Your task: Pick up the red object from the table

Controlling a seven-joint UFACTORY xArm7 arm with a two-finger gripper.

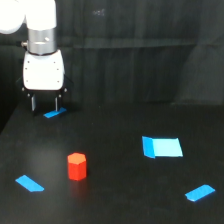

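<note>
Red hexagonal block (77,166) stands upright on counter (115,200), untouched. Gripper (45,104) hangs at eleven o'clock, fingers widely parted, empty; I'd centre overhead before descending.

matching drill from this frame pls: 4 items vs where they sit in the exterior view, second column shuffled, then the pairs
Column 1:
1. red object
2. gripper
3. large blue piece
4. small blue strip

Column 2:
A. upper left, above the table
B. right of centre
C. lower left corner area
D. lower left of centre, standing upright

Pairs: 1-D, 2-A, 3-B, 4-C
</note>
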